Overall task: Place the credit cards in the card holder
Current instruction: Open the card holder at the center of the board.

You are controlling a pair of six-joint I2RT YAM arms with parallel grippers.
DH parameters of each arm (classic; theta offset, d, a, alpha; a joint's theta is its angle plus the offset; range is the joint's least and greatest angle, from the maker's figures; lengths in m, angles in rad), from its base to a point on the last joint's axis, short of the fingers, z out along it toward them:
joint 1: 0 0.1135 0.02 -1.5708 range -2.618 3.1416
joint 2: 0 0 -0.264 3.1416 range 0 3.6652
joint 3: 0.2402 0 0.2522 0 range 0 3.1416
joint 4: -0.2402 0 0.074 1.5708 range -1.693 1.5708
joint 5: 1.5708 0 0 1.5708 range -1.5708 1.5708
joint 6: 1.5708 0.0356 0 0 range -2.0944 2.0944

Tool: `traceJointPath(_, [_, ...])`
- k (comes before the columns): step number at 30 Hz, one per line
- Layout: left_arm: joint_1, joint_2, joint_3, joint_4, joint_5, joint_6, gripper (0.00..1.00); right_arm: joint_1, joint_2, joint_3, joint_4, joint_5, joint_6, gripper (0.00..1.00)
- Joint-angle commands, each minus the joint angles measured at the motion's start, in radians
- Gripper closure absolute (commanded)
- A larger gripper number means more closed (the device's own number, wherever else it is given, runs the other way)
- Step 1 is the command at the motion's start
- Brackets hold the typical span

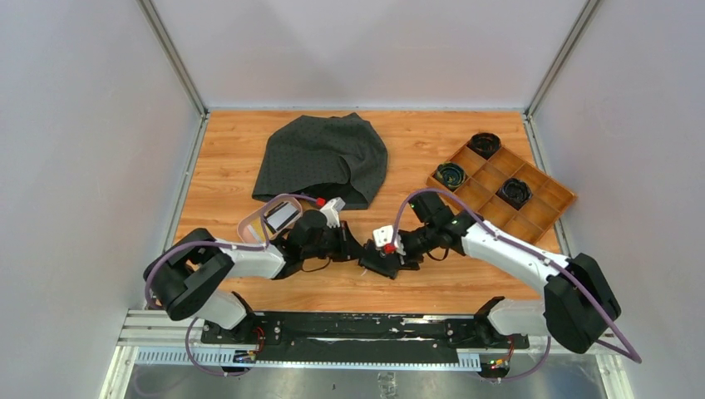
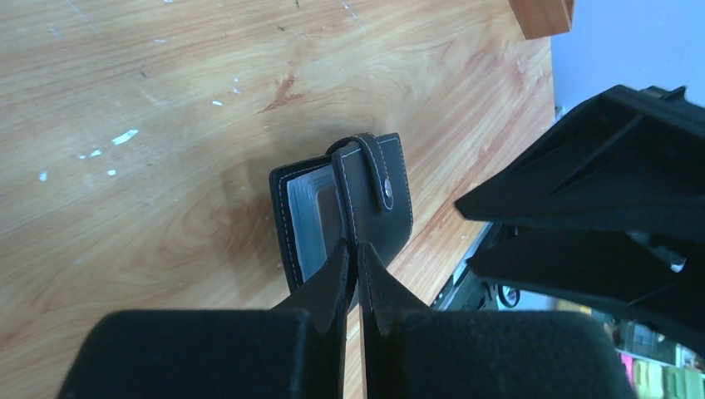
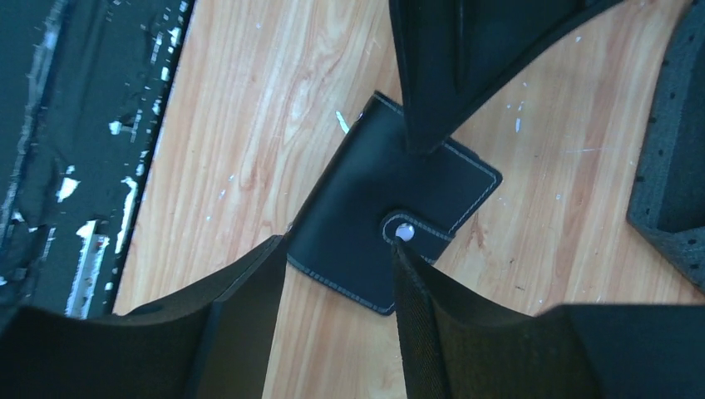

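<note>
- Left gripper is clamped on the near edge of the card holder, which is held closed above the table.
- Right gripper is held spread over it, one finger beside the snap.
- Opening is judged in hand; the snap needs unfastening next.

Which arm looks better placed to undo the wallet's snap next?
Right, probably. The right end effector, open, straddles the wallet, one finger beside the snap; the left end effector is shut on the wallet's edge, steadying it.
</note>
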Motion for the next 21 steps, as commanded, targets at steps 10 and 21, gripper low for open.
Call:
traceJointPath(10, [-0.038,0.103,-0.010,0.211,-0.008,-0.090,1.00,0.117,0.121,-0.024,0.164,0.313,0.129,0.48])
traceJointPath(21, [-0.038,0.134,-0.031,0.269,0.017,-0.100,1.00,0.154,0.209,-0.003,0.183,0.458,0.159,0.62])
